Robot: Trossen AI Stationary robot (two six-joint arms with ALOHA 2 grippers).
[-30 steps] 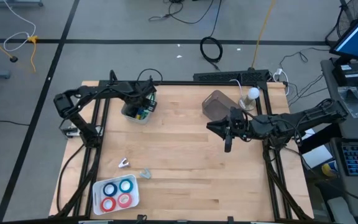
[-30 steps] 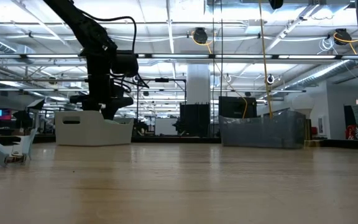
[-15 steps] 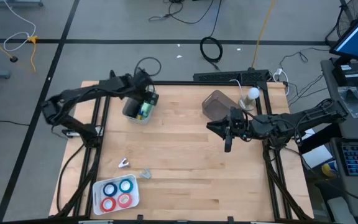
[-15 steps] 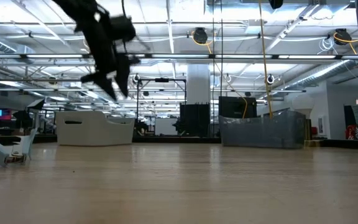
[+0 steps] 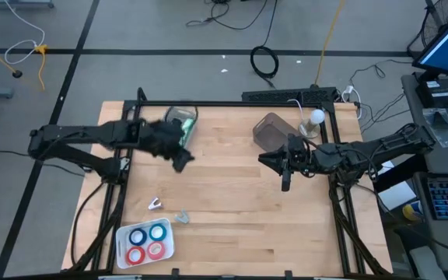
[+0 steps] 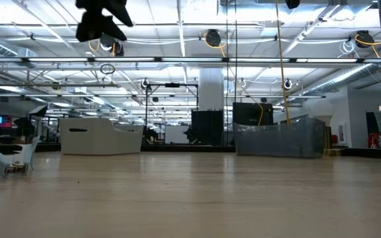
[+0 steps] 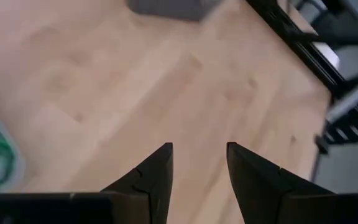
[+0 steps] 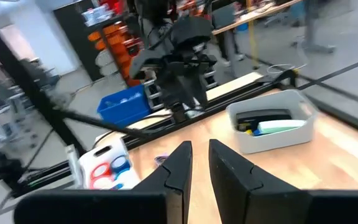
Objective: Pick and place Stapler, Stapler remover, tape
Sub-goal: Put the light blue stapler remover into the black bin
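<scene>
The four tape rolls (image 5: 146, 243), two blue and two red, lie in a white tray (image 5: 169, 250) at the near left corner of the wooden desk (image 5: 232, 210). They sit well apart from both pairs of fingers. The left gripper (image 5: 179, 158) hangs above the left part of the desk, just beside a white bin (image 5: 179, 118) at the far left edge that holds green and other small items. In the left wrist view its fingers (image 7: 156, 168) stand apart with bare wood showing between them; nothing is held. In the low view this gripper (image 6: 101, 18) shows high above the desk surface.

Between the left gripper and the tray two small things lie on the wood: a pale, claw-like piece (image 5: 155, 204) and a small greyish item (image 5: 183, 217) near it. I cannot tell from the high view which of these is the staple remover.

The right gripper (image 5: 285, 173) hovers over the right half of the desk, just beside a dark translucent container (image 5: 271, 130) at the far edge. In the right wrist view its fingers (image 8: 183, 164) are only slightly apart, with a narrow gap and nothing between them. That view looks across the desk toward the left arm (image 8: 179, 50), the white bin (image 8: 272, 127) and the tray of tape (image 8: 107, 163).

The open wood between the grippers and the tray carries only the two small pieces.
</scene>
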